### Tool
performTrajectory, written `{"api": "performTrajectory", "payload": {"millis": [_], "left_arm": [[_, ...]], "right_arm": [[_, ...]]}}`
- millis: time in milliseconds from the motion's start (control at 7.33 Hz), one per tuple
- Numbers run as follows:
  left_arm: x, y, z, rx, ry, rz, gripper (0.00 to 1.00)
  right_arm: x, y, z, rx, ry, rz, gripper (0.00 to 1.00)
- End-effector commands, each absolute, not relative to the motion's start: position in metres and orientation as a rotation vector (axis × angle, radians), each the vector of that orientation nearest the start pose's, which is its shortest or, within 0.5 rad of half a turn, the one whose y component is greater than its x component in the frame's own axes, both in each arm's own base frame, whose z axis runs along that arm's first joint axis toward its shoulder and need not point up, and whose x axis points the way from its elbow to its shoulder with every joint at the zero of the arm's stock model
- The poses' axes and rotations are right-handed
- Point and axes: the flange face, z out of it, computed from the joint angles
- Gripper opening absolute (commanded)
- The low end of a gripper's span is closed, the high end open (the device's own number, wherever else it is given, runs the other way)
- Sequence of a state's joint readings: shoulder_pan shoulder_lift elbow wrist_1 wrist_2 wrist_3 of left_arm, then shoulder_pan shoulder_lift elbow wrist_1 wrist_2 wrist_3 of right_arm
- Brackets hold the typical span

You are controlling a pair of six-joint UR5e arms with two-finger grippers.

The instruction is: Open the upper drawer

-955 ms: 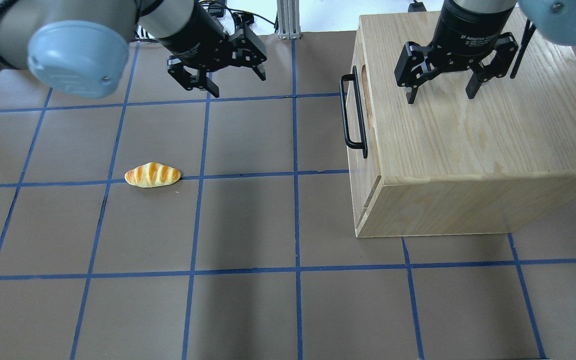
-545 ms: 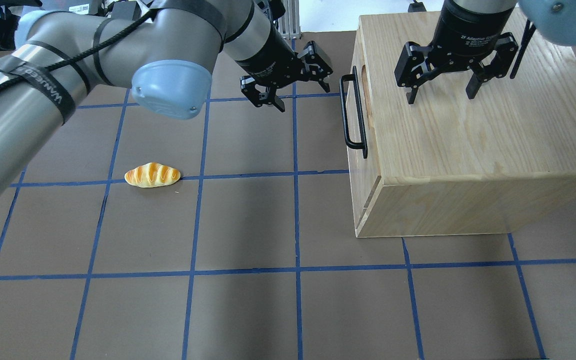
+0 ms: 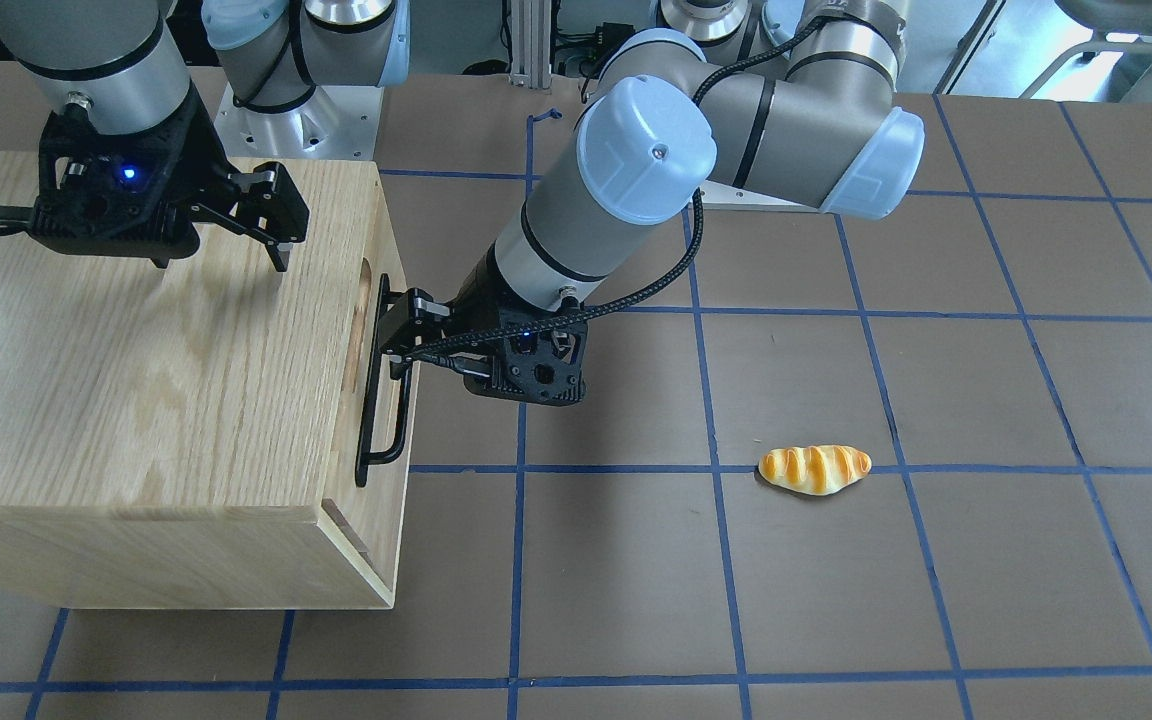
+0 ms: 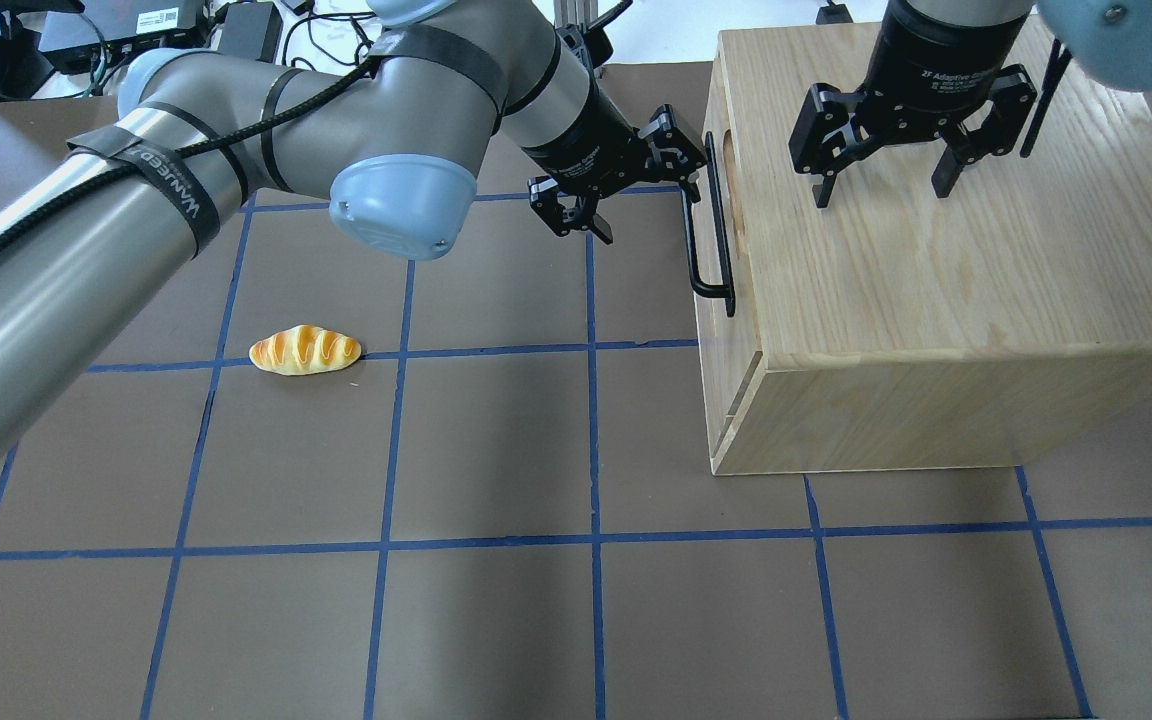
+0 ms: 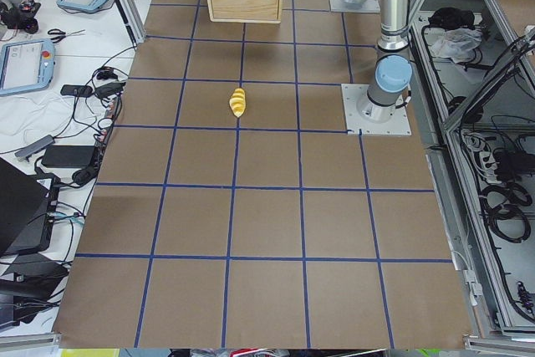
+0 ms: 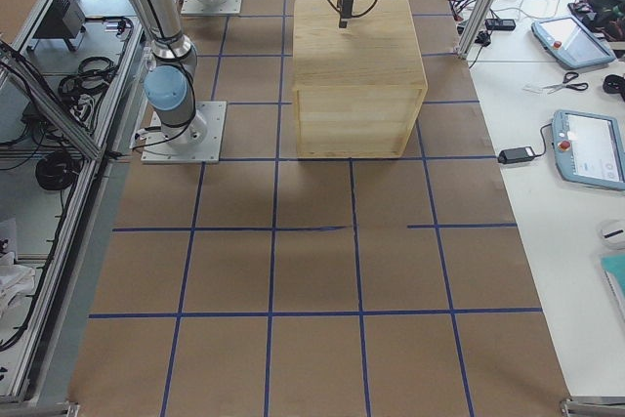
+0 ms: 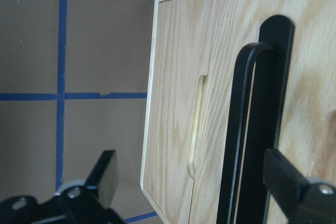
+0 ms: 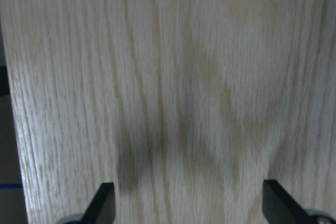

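The upper drawer [image 4: 738, 250] sits shut near the top of the oak cabinet [image 4: 936, 280], facing the table's middle. Its long black bar handle [image 4: 706, 230] also shows in the front view [image 3: 381, 400] and the left wrist view [image 7: 241, 129]. My left gripper [image 4: 648, 195] is open at the far end of the handle and holds nothing. In the left wrist view the bar stands between my fingers [image 7: 286, 177], close to the right one. My right gripper [image 4: 881, 185] hangs open and empty just above the cabinet top [image 8: 189, 77].
A toy bread roll [image 4: 305, 350] lies on the brown gridded table to the left of the cabinet in the top view, to its right in the front view [image 3: 815, 469]. The cabinet front has a slot cutout [image 7: 197, 124] beside the handle.
My left arm has swung right from the table's back left and brought its open gripper up to the handle. The right gripper, cabinet and bread have not moved.
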State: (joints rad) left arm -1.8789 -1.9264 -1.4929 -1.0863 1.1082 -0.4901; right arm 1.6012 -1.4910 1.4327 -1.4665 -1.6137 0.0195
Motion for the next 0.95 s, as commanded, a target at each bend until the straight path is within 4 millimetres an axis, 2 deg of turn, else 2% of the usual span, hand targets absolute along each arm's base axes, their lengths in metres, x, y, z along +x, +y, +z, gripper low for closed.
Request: {"api": "performTrajectory", "payload": {"millis": [0,409,545,818], "left_arm": [[-0.366,-0.558,0.38,0.184,-2.633,-0.001,1.0],[-0.372,-0.561,0.365,0.184,-2.639,-0.024,1.0],[-0.378,-0.559,0.369,0.178,-2.631,-0.004,1.0],[-0.379,-0.559,0.364,0.164,-2.633,0.0,1.0]], "right_arm": [[0.145,-0.516,0.505,-0.019,3.185,0.072,1.0],[0.145,-0.516,0.505,-0.019,3.185,0.072,1.0],[0.145,-0.516,0.505,-0.019,3.185,0.072,1.0],[0.144,-0.516,0.504,-0.016,3.185,0.074,1.0]]}}
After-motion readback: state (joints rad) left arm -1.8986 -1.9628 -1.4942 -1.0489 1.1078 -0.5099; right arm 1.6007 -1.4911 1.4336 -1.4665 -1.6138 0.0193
